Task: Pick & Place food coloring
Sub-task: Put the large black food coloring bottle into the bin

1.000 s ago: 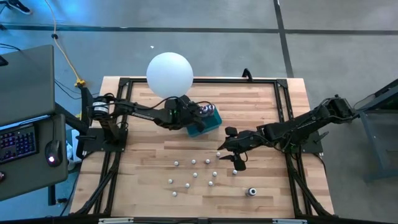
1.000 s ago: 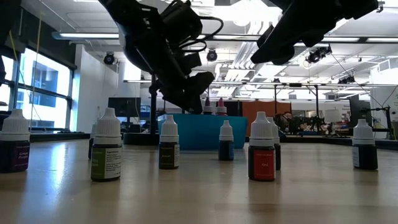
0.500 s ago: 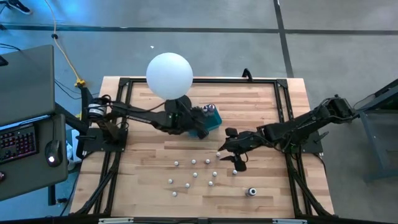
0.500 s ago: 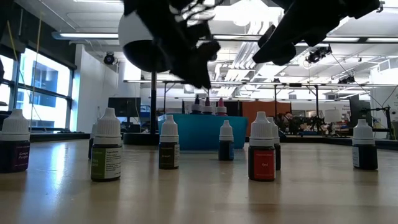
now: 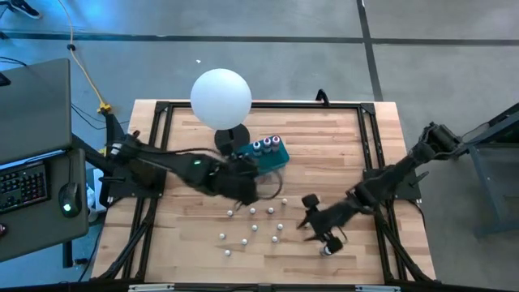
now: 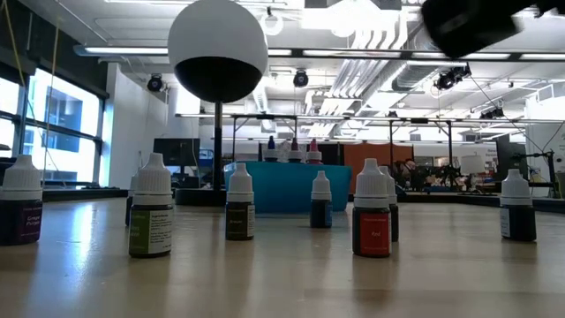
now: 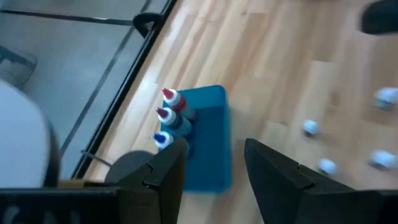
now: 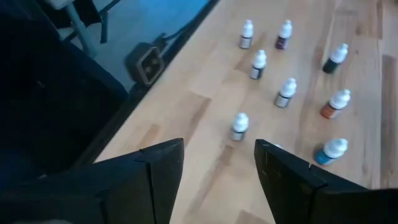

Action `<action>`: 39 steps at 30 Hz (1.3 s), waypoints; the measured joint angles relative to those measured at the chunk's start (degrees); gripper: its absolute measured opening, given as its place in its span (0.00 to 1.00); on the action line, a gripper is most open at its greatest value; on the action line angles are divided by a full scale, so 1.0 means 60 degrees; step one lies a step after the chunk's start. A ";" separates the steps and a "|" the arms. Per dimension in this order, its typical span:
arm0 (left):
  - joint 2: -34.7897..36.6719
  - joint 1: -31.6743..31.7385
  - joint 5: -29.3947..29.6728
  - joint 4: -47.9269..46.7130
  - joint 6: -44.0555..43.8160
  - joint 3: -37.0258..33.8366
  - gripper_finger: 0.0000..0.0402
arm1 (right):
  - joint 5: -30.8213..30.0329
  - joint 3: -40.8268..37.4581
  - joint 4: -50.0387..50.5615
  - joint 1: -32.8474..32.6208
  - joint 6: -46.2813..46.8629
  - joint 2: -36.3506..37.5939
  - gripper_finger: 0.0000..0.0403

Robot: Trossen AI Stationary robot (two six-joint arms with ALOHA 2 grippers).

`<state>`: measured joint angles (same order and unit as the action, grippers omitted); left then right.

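tiny pale food coloring [image 7: 169, 116] bottles, red and blue tops.

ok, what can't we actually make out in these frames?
- Left gripper, high view: motion-blurred.
- Right gripper, low view: cut by the top edge, blurred.
- Bottle labels, e.g. the red bottle, low view: too small to read.
- Teal tray, left wrist view: partly behind the fingers.

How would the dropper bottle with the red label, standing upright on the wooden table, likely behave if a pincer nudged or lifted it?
The red-labelled bottle looks taller than it is wide, with a narrow white cap, so a push near the top would probably tip it. Its round body suggests it would then roll on the table. It is small, so it is likely light to lift.
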<state>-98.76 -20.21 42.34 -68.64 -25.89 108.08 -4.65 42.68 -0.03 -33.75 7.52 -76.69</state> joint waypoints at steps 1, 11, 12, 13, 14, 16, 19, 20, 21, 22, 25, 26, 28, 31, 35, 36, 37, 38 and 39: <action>0.0000 -0.0260 -0.0018 -0.0521 -0.0283 0.0415 0.40 | -0.0343 0.0000 0.0091 -0.0250 0.0106 0.0075 0.47; 0.0007 -0.2884 0.0022 -0.2308 -0.2151 0.2392 0.40 | -0.0696 -0.0073 0.0890 -0.2413 0.1410 0.0621 0.47; 0.0007 -0.3102 0.0125 -0.2331 -0.2251 0.2388 0.40 | -0.0736 -0.0127 0.0895 -0.2575 0.1342 0.0616 0.47; 0.0004 -0.3314 0.0250 -0.2324 -0.2344 0.2357 0.40 | -0.0898 -0.0189 0.0885 -0.2699 0.1303 0.0612 0.47; 0.0000 -0.3515 0.0362 -0.2350 -0.2414 0.2335 0.40 | -0.1178 -0.0285 0.0845 -0.2788 0.1269 0.0606 0.47; 0.0000 -0.3838 0.0577 -0.2355 -0.2481 0.2257 0.40 | -0.1700 -0.0552 0.0819 -0.2860 0.1283 0.0606 0.47; -0.0004 -0.4084 0.0758 -0.2304 -0.2634 0.2100 0.40 | -0.1862 -0.1036 0.0454 -0.2795 0.1508 0.0595 0.47; -0.0004 -0.4123 0.0797 -0.2301 -0.2758 0.2055 0.40 | -0.1775 -0.1263 0.0124 -0.2750 0.1621 0.0595 0.47; -0.0004 -0.4152 0.0821 -0.2317 -0.2883 0.2035 0.40 | -0.1609 -0.1507 -0.0269 -0.2704 0.1714 0.0595 0.47; -0.0004 -0.4142 0.0833 -0.2323 -0.2993 0.2035 0.40 | -0.1444 -0.1751 -0.0681 -0.2672 0.1745 0.0595 0.47; -0.0004 -0.4135 0.0849 -0.2306 -0.3061 0.2035 0.40 | -0.1138 -0.2510 -0.1984 -0.2660 0.1748 0.0595 0.47; -0.0004 -0.4134 0.0854 -0.2306 -0.3063 0.2035 0.40 | -0.1131 -0.2748 -0.2365 -0.2664 0.1749 0.0595 0.47; -0.0004 -0.4138 0.0865 -0.2309 -0.3061 0.2035 0.40 | -0.1129 -0.3172 -0.3012 -0.2663 0.1746 0.0595 0.47; -0.0004 -0.4134 0.0869 -0.2306 -0.3022 0.2035 0.40 | -0.1133 -0.3661 -0.3791 -0.2624 0.1699 0.0592 0.47; -0.0004 -0.4130 0.0887 -0.2306 -0.3020 0.2027 0.40 | -0.1166 -0.3843 -0.4114 -0.2594 0.1743 0.0592 0.45; -0.0004 -0.4130 0.0904 -0.2306 -0.3017 0.2027 0.40 | -0.1106 -0.3843 -0.4115 -0.2585 0.1750 0.0592 0.43; -0.0004 -0.4130 0.0905 -0.2306 -0.3012 0.2027 0.40 | -0.0998 -0.3840 -0.4122 -0.2572 0.1750 0.0592 0.41; -0.0004 -0.4130 0.0905 -0.2306 -0.3012 0.2027 0.40 | -0.0902 -0.3840 -0.4124 -0.2568 0.1750 0.0592 0.39; -0.0004 -0.4130 0.0905 -0.2306 -0.3012 0.2027 0.40 | -0.0870 -0.3840 -0.4124 -0.2562 0.1754 0.0592 0.37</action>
<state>-98.78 -44.99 47.77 -82.48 -43.97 120.25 -9.87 19.64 -24.77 -49.12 18.05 -73.14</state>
